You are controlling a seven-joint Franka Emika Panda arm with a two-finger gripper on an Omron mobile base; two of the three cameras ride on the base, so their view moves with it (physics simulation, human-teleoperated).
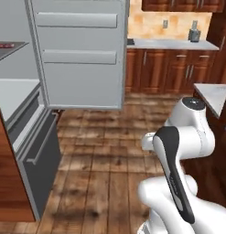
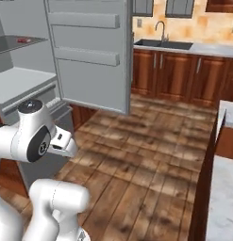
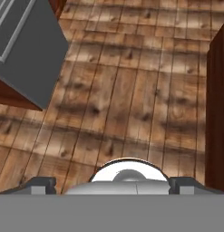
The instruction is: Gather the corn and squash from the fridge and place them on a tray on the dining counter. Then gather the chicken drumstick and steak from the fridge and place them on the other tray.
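**Fridge stands open, arm folded over bare floor, hand spread wide**

The wooden plank floor [image 1: 110, 151] takes up most of the scene and runs from the fridge to the far cabinets. The fridge [image 1: 13, 91] stands at the left with its grey door [image 1: 80, 55] swung open toward the room, two door shelves showing on its inner face. Inside, in the right base view, a pale shelf [image 2: 21, 82] lies bare, and above it a darker shelf holds a small red item [image 2: 23, 41], too small to name; whether it is one of the meats cannot be told. The corn and squash cannot be made out in the compartment. Below, the dark freezer drawer [image 1: 39, 160] is shut.

Along the back wall run brown wooden cabinets [image 2: 174, 77] under a grey countertop with a sink and faucet [image 2: 161, 35]. A corner of the dining counter [image 1: 214, 97] shows at the right.

The white arm [image 1: 178, 151] is folded near the base. In the hand view the gripper [image 3: 111, 183] points down at the floor, its fingertips [image 3: 41, 183] set far apart, holding nothing.
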